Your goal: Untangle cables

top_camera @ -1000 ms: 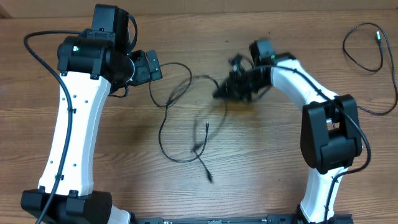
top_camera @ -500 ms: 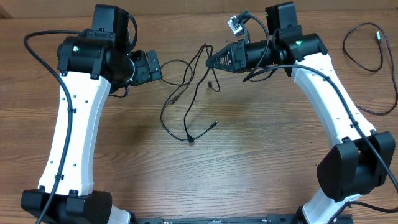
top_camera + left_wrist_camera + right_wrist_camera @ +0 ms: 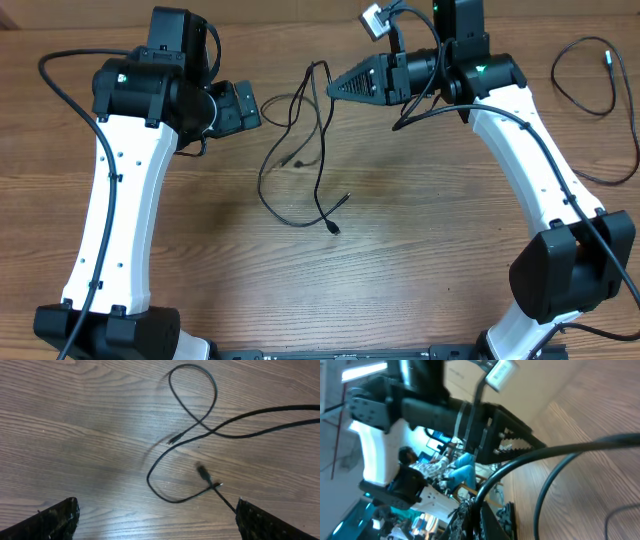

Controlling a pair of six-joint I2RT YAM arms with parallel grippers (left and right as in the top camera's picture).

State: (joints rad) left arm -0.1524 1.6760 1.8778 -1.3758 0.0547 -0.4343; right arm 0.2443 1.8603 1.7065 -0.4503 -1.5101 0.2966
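Several thin black cables (image 3: 280, 409) crossing in loose loops.

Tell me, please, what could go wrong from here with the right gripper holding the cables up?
1. The cables cross each other below the right gripper; pulling up could tighten that crossing into a knot.
2. The left gripper is open and holds nothing, so the whole bundle may just drag along instead of separating.

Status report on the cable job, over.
Left gripper open, empty. Right gripper shut on the cables, strands hanging to the table. Strands crossed, not untangled. Separate cable lies apart, far side; nothing obstructing.
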